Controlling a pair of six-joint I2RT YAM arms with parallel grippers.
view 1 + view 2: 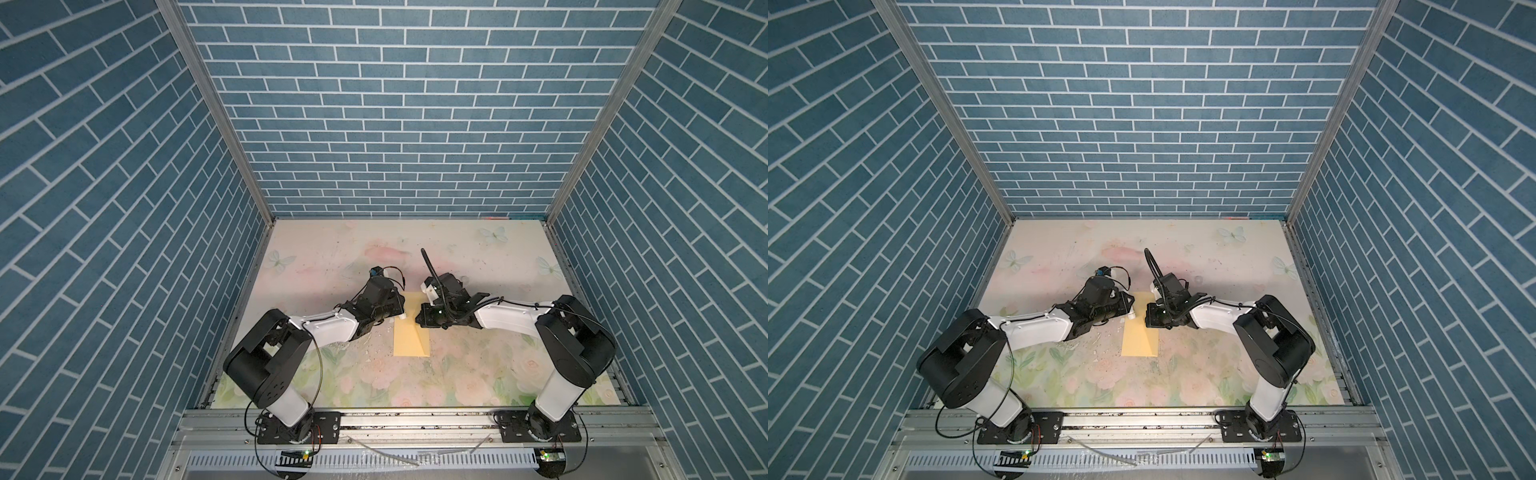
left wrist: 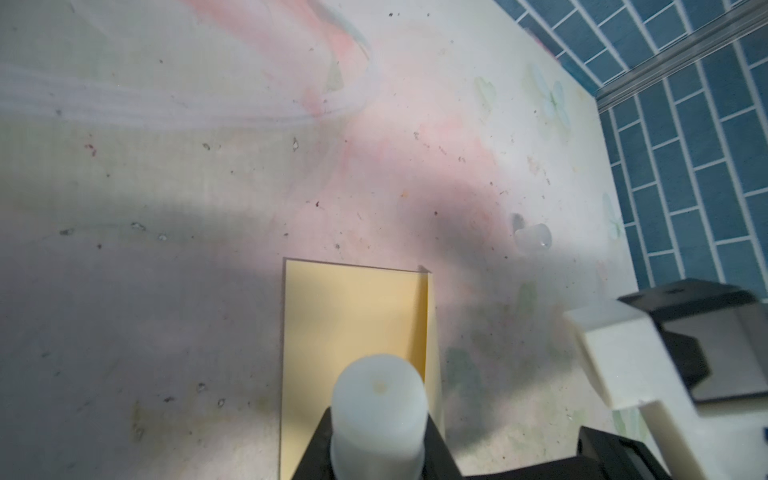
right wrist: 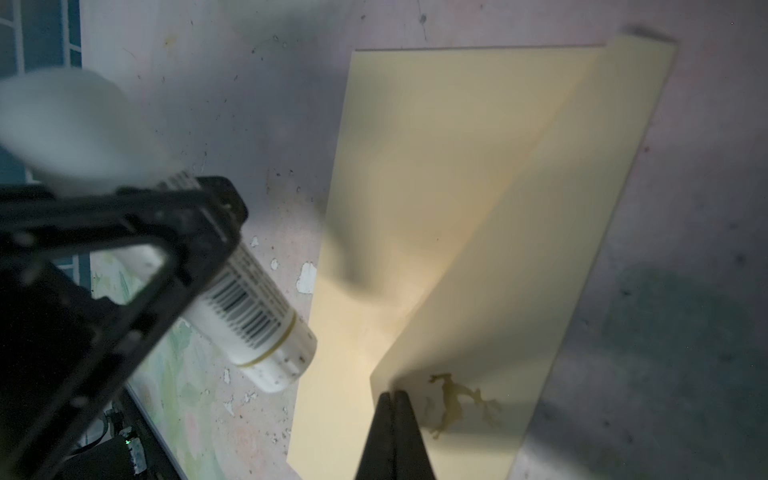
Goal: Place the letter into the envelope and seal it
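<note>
The envelope (image 1: 409, 340) lies lengthwise near-to-far. The right pincer (image 3: 392, 411), closed together, sits at its flap (image 3: 519, 249) tip. The left pincer (image 2: 379, 444) clamps a glue stick (image 2: 379, 395) just beside it.

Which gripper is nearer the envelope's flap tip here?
Right. The right gripper, shut, sits at the flap tip of the envelope; the left gripper, holding the glue stick, is by the envelope's opposite long edge.
</note>
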